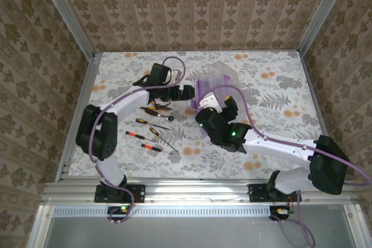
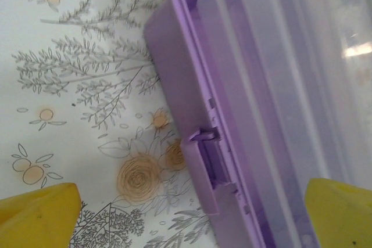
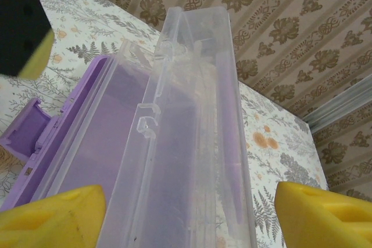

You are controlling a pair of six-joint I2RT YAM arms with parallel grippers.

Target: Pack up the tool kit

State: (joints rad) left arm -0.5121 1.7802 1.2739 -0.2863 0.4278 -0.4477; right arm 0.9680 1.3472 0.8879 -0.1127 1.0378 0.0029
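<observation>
Purple box (image 1: 204,90) near the middle of the table (image 1: 279,85), clear lid (image 3: 197,132) raised. Left claw (image 2: 192,210) spread wide across the box's latch (image 2: 206,164) wall. Right claw (image 3: 186,213) wide, the lid between its pads. Screwdrivers (image 1: 148,135) and pliers (image 1: 157,110) lie left of the box.

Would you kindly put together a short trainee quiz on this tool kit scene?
1. True or false: the clear lid of the purple box is shut.
2. Where do the screwdrivers lie? A in the box; B on the table; C on the lid.
3. Fill in: the fingers of the right pincer stand either side of the ____.
Key: 1 false; 2 B; 3 lid.
</observation>
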